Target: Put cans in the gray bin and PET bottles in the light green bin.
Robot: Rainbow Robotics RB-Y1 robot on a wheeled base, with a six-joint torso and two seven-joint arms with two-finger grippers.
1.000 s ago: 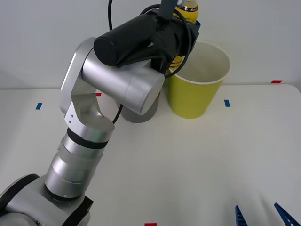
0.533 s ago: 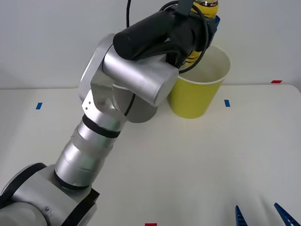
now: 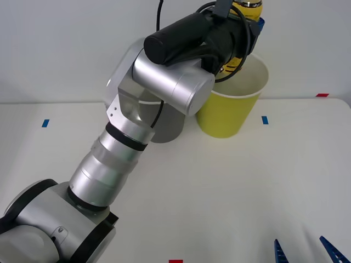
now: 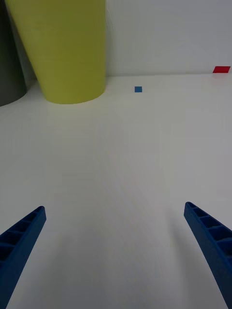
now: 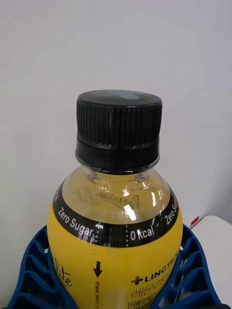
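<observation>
My left gripper is raised high at the back and is shut on the PET bottle. The bottle hangs above the near-left rim of the light green bin. In the left wrist view the bottle stands upright with a yellow label, clear neck and black cap, and the blue fingers hug both its sides. The gray bin stands left of the green one, mostly hidden behind my left arm. My right gripper rests low at the front right, open with nothing in it. Cans are out of view.
The right wrist view has the light green bin and an edge of the gray bin ahead across bare white table. Small blue tape marks and red ones lie on the table. A white wall stands behind the bins.
My left arm has swung right with the bottle, from above the gap between the bins to over the green bin's rim. The right gripper has not moved.
</observation>
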